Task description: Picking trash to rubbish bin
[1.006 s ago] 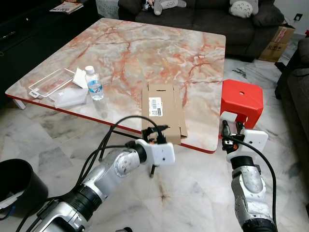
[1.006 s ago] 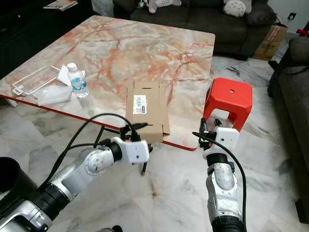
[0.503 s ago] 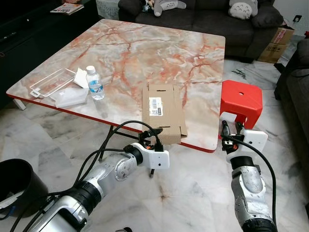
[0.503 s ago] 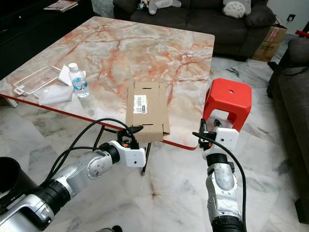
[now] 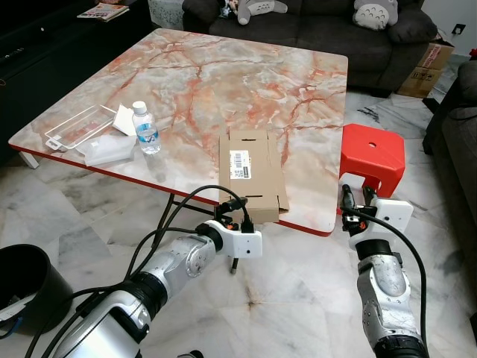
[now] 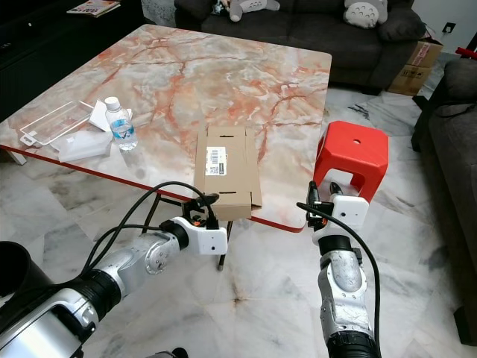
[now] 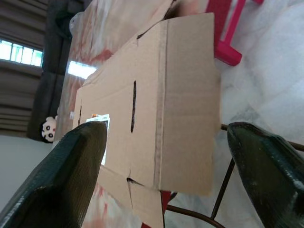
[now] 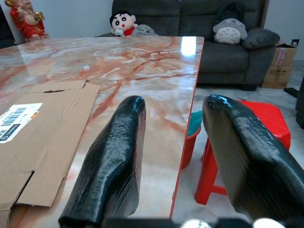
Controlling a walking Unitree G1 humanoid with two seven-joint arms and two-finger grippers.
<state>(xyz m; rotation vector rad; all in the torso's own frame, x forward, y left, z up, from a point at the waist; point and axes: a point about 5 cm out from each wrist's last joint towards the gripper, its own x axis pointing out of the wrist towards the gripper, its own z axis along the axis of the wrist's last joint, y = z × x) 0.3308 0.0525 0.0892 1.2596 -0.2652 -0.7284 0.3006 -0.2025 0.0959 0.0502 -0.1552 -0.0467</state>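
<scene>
A flattened brown cardboard box (image 5: pixel 252 173) with a white label lies on the marble table (image 5: pixel 216 82), its near end sticking out over the front edge. My left gripper (image 5: pixel 236 206) is open just below and in front of that overhanging end; in the left wrist view the cardboard (image 7: pixel 156 118) sits between the two spread fingers (image 7: pixel 78 175). My right gripper (image 5: pixel 356 198) is open beside the table's front right corner, by the red stool (image 5: pixel 373 154). A small water bottle (image 5: pixel 145 129) and clear plastic packaging (image 5: pixel 78 128) rest at the table's left front. The black bin (image 5: pixel 21 287) stands on the floor at lower left.
A dark sofa (image 5: pixel 328 26) with soft toys runs along the back. A cardboard box (image 5: pixel 425 63) sits on the floor at the far right beside another sofa arm (image 5: pixel 456 119). Black table legs (image 5: pixel 173 212) stand under the front edge. Marble floor (image 5: pixel 291 298) lies between my arms.
My left gripper has dropped a little and moved in towards the box's overhanging end, then held near it. The right arm has not moved.
</scene>
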